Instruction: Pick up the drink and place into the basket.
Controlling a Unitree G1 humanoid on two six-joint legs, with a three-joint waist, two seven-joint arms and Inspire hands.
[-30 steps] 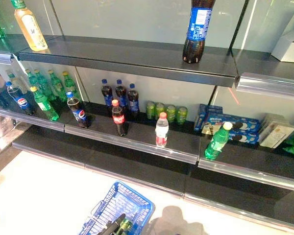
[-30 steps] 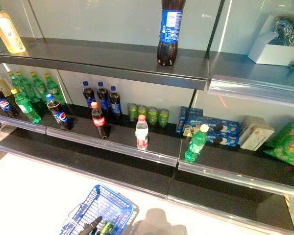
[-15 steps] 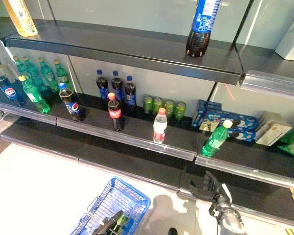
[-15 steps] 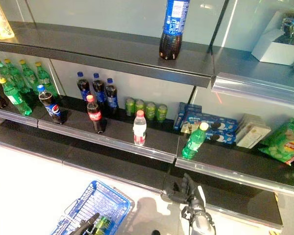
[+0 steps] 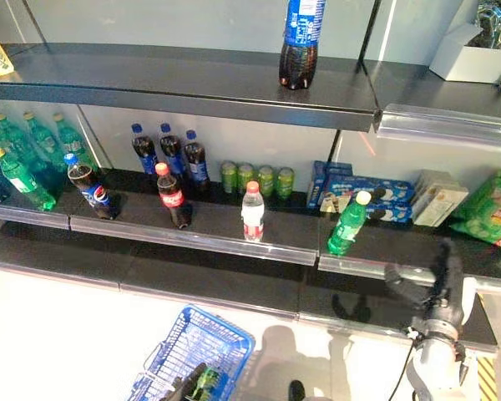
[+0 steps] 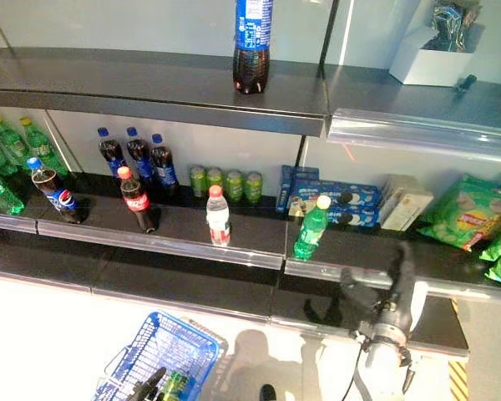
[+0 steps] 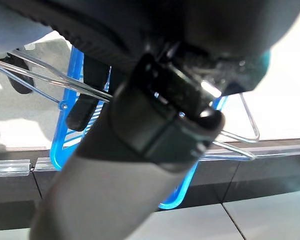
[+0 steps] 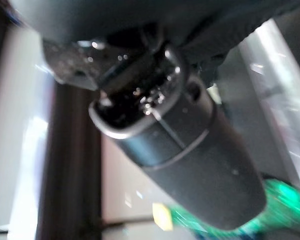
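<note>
R hand (image 5: 438, 284) has come up fast vs half a sec ago, now level w/ the middle shelf's front edge (image 5: 234, 246), fingers straight and spread, holding nothing, just right of the green yellow-cap bottle (image 5: 348, 224) near that edge. Likely reach for that drink, grasp not yet begun. L hand (image 5: 186, 386) grips blue basket (image 5: 184, 342) handle low by the floor; a green bottle (image 5: 207, 383) already inside.

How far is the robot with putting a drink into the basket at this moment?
A green drink already lies in the blue basket, which the left hand carries. The right hand is raised open, empty, near the yellow-capped green bottle on the middle shelf. Grasping, lifting and dropping it in are left.
</note>
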